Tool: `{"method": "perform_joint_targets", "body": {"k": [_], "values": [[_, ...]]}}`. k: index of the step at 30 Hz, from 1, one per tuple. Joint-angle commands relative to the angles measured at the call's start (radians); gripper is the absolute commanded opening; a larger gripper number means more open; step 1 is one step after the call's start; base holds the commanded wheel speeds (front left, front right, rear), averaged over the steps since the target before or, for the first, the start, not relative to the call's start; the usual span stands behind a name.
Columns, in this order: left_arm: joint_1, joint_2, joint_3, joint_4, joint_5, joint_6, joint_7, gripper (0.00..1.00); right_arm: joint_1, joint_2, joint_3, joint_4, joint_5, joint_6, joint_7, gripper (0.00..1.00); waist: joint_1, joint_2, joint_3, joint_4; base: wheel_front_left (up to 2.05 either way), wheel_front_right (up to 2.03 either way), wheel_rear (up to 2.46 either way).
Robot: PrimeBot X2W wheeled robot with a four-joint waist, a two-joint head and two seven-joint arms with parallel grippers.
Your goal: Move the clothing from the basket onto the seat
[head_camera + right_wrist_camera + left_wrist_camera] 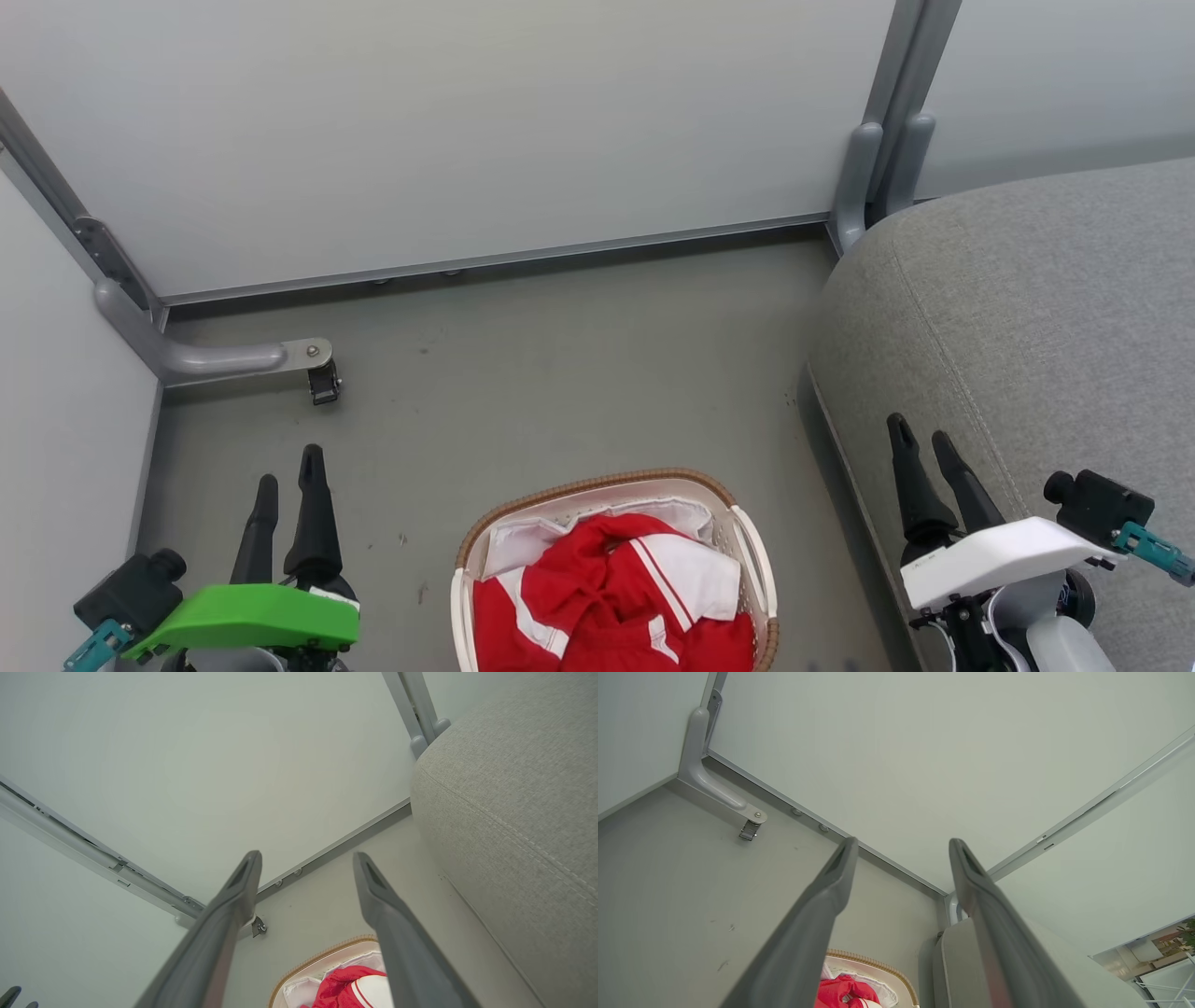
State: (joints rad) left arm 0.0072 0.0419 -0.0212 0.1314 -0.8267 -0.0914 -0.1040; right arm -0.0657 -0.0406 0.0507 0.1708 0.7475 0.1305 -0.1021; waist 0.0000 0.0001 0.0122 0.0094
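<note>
- Left gripper (290, 467): near left of the scene, raised above the grey floor (560, 373), fingers pointing toward the far wall panel (467, 121).
- Its jaws stand spread wide. In the left wrist view the two dark fingers (822, 905) are well apart, with floor and wall showing in the gap. It holds nothing and touches nothing.
- Right gripper (920, 430): near right, fingers pointing far, lying over the near-left edge of the seat (1027, 308) as seen from the head.
- Its jaws are also wide apart, plain in the right wrist view, and nothing is between them. There the seat lies off to the right, apart from the fingers. From the head view I cannot tell how high it stands above the cushion.
- Clothing (607, 588): red fabric with white panels and thin white stripes, bunched in a heap inside the basket (597, 483) on a white liner (523, 541). It is well apart from both grippers.
- The basket sits on the floor at near centre, between the two grippers, brown woven rim on the far side. It is near the seat's left side, with a strip of floor between.
- The seat is grey upholstery along the right, its rounded corner toward the far metal post (878, 159).
- A grey bracket (215, 357) is at the far left wall base.
</note>
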Motion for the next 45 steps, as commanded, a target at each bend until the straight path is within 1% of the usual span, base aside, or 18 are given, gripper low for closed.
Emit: {"method": "perform_joint_targets", "body": {"k": [1,15,24,45], "values": [[0.003,0.007,-0.005,-0.017,0.038,0.006,-0.01,1.0,-0.003,-0.006,0.006,-0.016,-0.037,0.0,-0.013,1.0,0.0,-0.0001,0.0,0.001,0.0,0.0,0.0],[0.027,0.008,-0.02,0.018,0.204,0.029,-0.049,1.0,0.005,-0.008,0.034,0.007,-0.196,0.0,-0.051,1.0,0.0,-0.0001,-0.004,0.004,0.0,0.0,0.0],[0.038,0.009,-0.029,0.039,0.299,0.033,-0.071,1.0,0.009,-0.009,0.051,0.031,-0.293,0.0,-0.073,1.0,0.0,-0.0001,-0.004,0.007,0.0,0.0,0.0],[0.069,0.011,-0.046,0.076,0.467,0.049,-0.117,1.0,0.024,-0.01,0.091,0.045,-0.478,0.0,-0.12,1.0,0.0,-0.0001,-0.011,0.01,0.0,0.0,0.0]]}}
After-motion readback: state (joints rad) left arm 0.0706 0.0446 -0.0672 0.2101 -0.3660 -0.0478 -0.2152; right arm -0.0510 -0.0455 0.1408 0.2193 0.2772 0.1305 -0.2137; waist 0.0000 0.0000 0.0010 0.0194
